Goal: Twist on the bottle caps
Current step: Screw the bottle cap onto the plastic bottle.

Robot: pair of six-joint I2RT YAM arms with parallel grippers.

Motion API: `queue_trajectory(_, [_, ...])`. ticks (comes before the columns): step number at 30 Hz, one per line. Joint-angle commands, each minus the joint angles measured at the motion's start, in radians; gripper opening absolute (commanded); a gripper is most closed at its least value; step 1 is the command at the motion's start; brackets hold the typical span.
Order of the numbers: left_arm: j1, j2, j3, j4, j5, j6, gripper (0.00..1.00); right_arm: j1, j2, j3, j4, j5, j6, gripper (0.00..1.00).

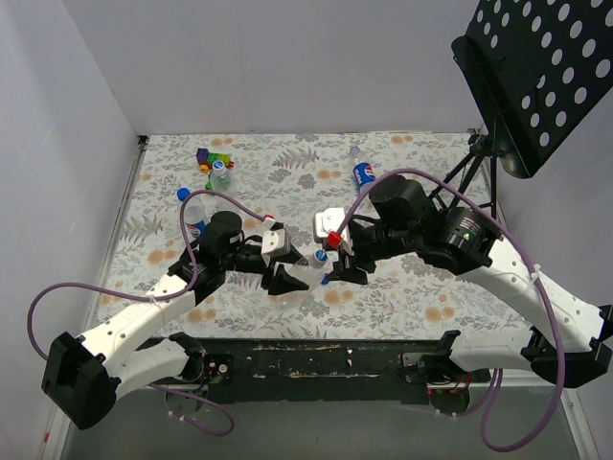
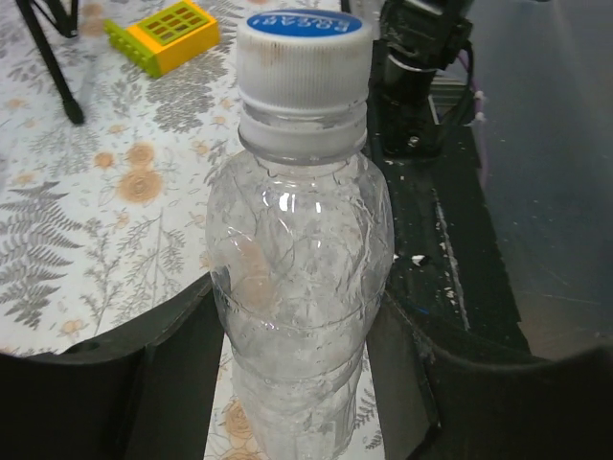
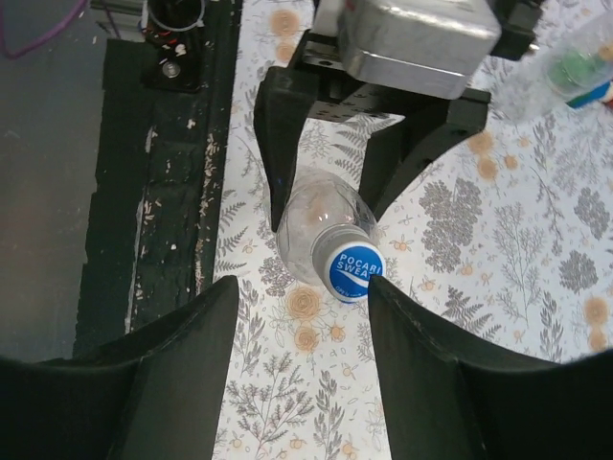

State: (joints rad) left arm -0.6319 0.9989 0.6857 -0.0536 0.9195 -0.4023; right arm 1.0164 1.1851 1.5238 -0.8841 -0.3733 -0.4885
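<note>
Held bottle: the clear bottle (image 2: 302,287), crinkled and unlabelled, is over the near part of the bench (image 1: 383,302), between the two arms, with its neck turned toward the right arm.
Left pincer: the left pincer (image 2: 297,311) is closed on the body of the clear bottle, one finger on each side.
Right pincer: the right pincer (image 3: 302,292) has its jaws spread apart just in front of the cap and grips nothing.
Cap: the cap (image 3: 350,270) is white-sided with a blue top and sits square on the neck of the clear bottle, down against the neck ring.
Done so far: this cap looks seated. Whether it is turned fully tight I cannot tell from these views.
Other bottles: the Pepsi bottle (image 1: 364,174) lies far back on the right. A second labelled bottle (image 1: 195,218) lies on the left with a blue top. A third bottle (image 1: 220,175) rests beside the toy blocks (image 1: 213,158).
Left to do: probably those three, though they are too small in the top view to judge whether their caps are screwed down.
Writing: the cap top reads "POCARI SWEAT" in white on blue, with a white curved swoosh below it. The far bottle shows the Pepsi logo on its blue label.
Other label: the left bottle's label is blue, and its lettering is not legible.
</note>
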Motion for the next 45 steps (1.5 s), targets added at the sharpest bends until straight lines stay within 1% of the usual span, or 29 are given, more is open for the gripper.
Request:
queue_trajectory(1, [0.003, 0.006, 0.043, -0.038, 0.142, 0.026, 0.03, -0.001, 0.011, 0.039, -0.061, -0.121, -0.148, 0.62])
queue_trajectory(4, [0.003, 0.003, 0.044, -0.041, 0.148, 0.031, 0.03, -0.001, 0.033, 0.05, -0.075, -0.131, -0.176, 0.61])
queue_trajectory(14, [0.003, -0.008, 0.049, -0.054, 0.151, 0.042, 0.03, -0.001, 0.08, 0.101, -0.078, -0.087, -0.203, 0.59])
queue_trajectory(28, [0.003, -0.025, 0.049, -0.057, 0.156, 0.046, 0.02, -0.001, 0.145, 0.13, -0.162, -0.147, -0.26, 0.53])
queue_trajectory(30, [0.003, -0.026, 0.049, -0.058, 0.153, 0.049, 0.02, -0.001, 0.154, 0.13, -0.161, -0.141, -0.259, 0.51])
queue_trajectory(33, [0.003, -0.032, 0.048, -0.061, 0.121, 0.054, 0.02, -0.001, 0.166, 0.137, -0.161, -0.131, -0.237, 0.39])
queue_trajectory(35, [0.003, -0.042, 0.043, -0.055, 0.069, 0.053, 0.02, -0.001, 0.174, 0.139, -0.158, -0.122, -0.204, 0.29])
queue_trajectory(36, [0.003, -0.049, 0.035, -0.043, 0.035, 0.049, 0.01, -0.001, 0.179, 0.139, -0.154, -0.118, -0.178, 0.21])
queue_trajectory(37, [0.003, -0.055, 0.028, -0.031, -0.014, 0.043, 0.01, -0.001, 0.186, 0.139, -0.15, -0.105, -0.141, 0.15])
queue_trajectory(39, [0.003, -0.072, 0.011, 0.003, -0.141, 0.027, 0.0, -0.001, 0.206, 0.139, -0.141, -0.061, -0.029, 0.05])
queue_trajectory(41, [0.0, -0.086, -0.009, 0.035, -0.279, 0.026, 0.0, -0.001, 0.232, 0.134, -0.113, 0.006, 0.109, 0.02])
queue_trajectory(43, [-0.029, -0.094, -0.029, 0.047, -0.46, 0.036, 0.0, -0.001, 0.263, 0.121, -0.066, 0.103, 0.287, 0.01])
queue_trajectory(45, [-0.084, -0.1, -0.046, 0.076, -0.673, 0.065, 0.0, -0.004, 0.304, 0.104, -0.021, 0.225, 0.523, 0.01])
